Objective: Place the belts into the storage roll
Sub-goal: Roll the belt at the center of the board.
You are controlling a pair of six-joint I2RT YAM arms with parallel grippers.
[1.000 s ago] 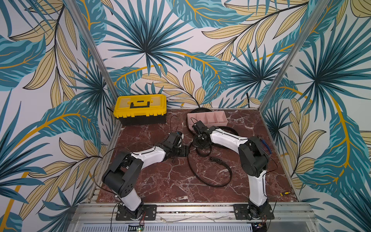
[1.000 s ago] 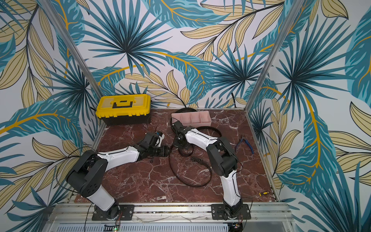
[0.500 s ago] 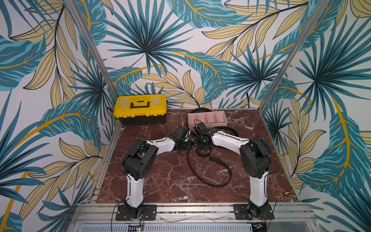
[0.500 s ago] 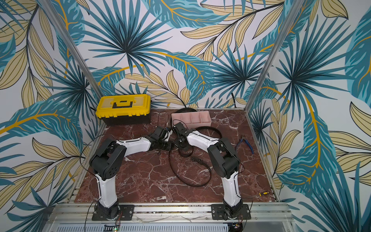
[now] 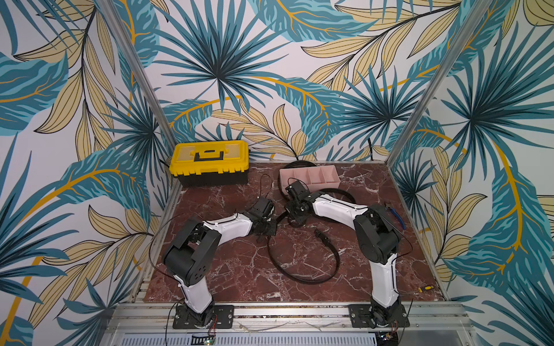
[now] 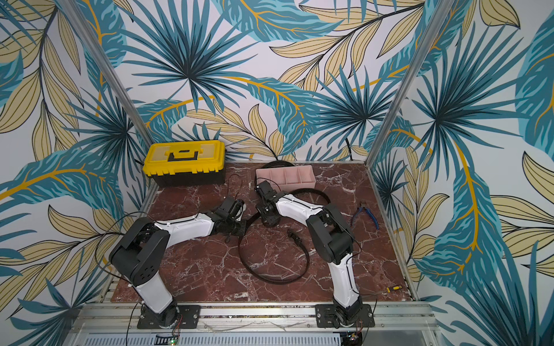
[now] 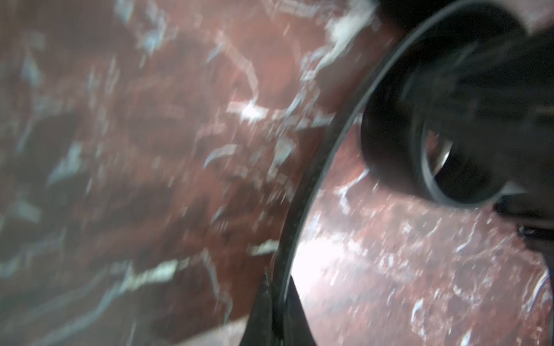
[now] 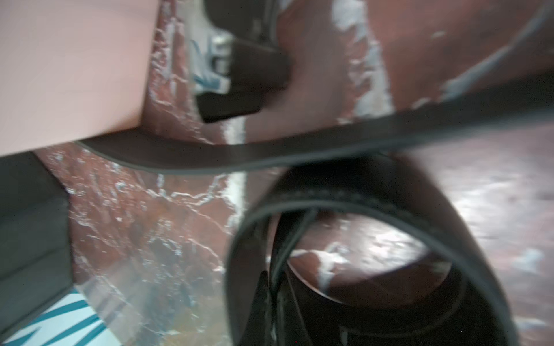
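Left gripper (image 5: 267,229) is pinched tight on the near belt (image 5: 299,277). The left wrist view shows the black strap running right in between its fingertips. Just to its right, the right gripper (image 5: 295,216) is clamped on the same belt, where the strap is wound into a small coil (image 8: 359,191). The rest of this belt lies in a big loose loop on the near middle of the table (image 5: 224,269), with its buckle (image 5: 322,236) on the right side of the loop. The far belt (image 5: 299,164) curls round the far and left sides of the pink storage tray (image 5: 326,184). That tray sits at the far side, to the right of the yellow toolbox (image 5: 209,158), and all four of its pockets look empty. I think the job is at the rolling-up step. Next, the two grippers need to wind more strap onto the coil. They must keep it snug so it does not spring open, and then lift it into a pocket.
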